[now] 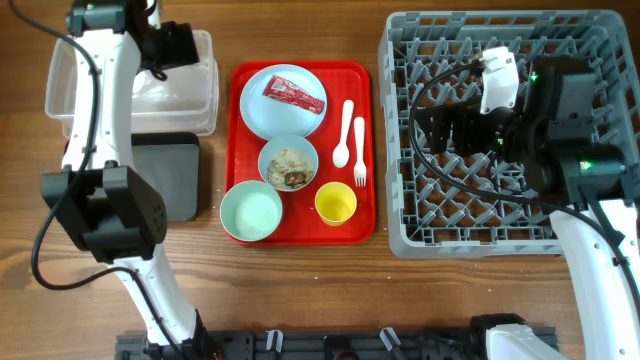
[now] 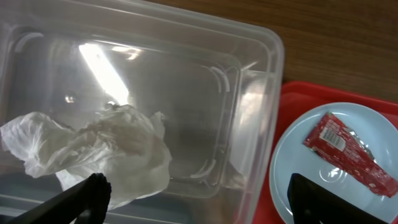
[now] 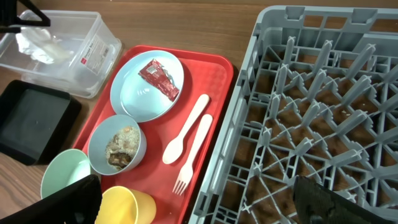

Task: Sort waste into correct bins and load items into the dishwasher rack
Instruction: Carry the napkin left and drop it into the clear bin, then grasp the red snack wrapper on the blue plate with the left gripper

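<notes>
The left gripper [image 2: 198, 186] hangs over the clear tub [image 2: 249, 93], fingers spread wide and empty. The crumpled tissue [image 2: 106, 149] lies inside the tub, and the red wrapper [image 2: 351, 152] sits on the blue plate [image 2: 298, 140] toward 3 o'clock. On the reach, a finger could clip the tub's tall wall or skid the thin wrapper across the plate. The right gripper [image 3: 198, 186], equally wide and empty, hovers above the rack [image 3: 247, 81]. The red tray [image 1: 243, 160] is crowded; bare table [image 1: 300, 290] lies at its 6 o'clock.
</notes>
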Available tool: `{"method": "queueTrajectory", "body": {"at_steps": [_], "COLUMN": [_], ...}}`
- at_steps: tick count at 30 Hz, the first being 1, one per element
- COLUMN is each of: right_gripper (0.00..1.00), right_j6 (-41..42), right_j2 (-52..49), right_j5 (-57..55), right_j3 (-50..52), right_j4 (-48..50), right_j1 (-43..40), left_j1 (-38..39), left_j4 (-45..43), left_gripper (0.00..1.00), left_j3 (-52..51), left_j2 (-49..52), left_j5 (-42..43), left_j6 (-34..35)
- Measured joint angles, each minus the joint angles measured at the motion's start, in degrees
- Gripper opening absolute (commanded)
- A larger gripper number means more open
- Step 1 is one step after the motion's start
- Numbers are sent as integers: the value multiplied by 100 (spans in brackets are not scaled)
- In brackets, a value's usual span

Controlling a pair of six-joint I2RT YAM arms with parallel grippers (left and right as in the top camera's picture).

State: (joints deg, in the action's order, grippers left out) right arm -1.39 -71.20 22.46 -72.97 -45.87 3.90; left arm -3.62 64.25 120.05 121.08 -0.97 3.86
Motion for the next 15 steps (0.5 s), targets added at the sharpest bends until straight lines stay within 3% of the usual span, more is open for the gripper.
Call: {"method": "queueTrajectory", "body": {"at_steps": [12, 15], "right_gripper": [100, 100], "right_j6": [0, 0], "right_j2": [0, 0], "right_j5": [2, 2], "right_j3": [0, 0], "right_j4": [-24, -24], "right_j1": [0, 0], "left_j1": [817, 730], "left_j4": [-87, -87], "left_gripper": [87, 82], "left_j3": [0, 0], "left_j2": [0, 0], "left_j5": [-179, -162], "left_j6": [-76, -11]}}
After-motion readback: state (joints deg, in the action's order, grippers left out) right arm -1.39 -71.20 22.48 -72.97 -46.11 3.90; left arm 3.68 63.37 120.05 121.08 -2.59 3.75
